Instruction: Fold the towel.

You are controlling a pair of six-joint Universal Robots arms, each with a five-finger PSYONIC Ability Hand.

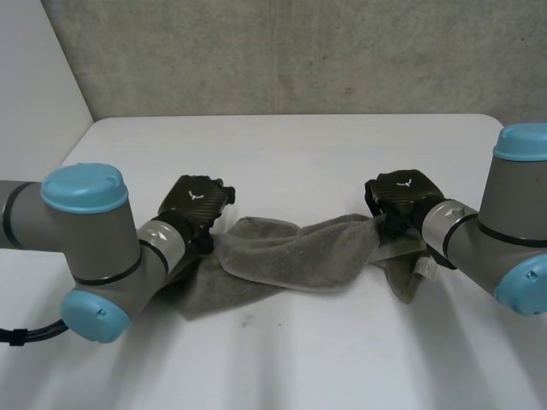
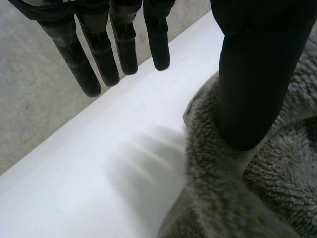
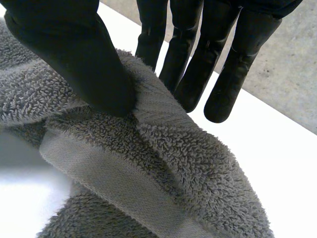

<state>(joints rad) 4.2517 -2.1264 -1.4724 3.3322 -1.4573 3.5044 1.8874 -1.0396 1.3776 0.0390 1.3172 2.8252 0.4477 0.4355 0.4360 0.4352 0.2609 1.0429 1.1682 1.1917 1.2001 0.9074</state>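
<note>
Grey towel [image 1: 291, 252], bunched at mid-table [image 1: 299, 154], its long axis running left to right between your hands. The left arm [image 1: 128, 256] hides its left end. Your left hand [image 1: 198, 203] has fingers [image 2: 119, 54] straight and clear of the cloth, and its thumb [image 2: 252, 89] presses the pile. Your right hand [image 1: 400, 198] pinches a ridge at the right end.

Soft, even light; bright white table [image 1: 282, 145]

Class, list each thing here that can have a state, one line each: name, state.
towel, crumpled, not yet folded, strung between the hands
left hand, open; thumb on the towel's end, fingers straight, clear of it
right hand, shut on towel, pinching its other end
</note>
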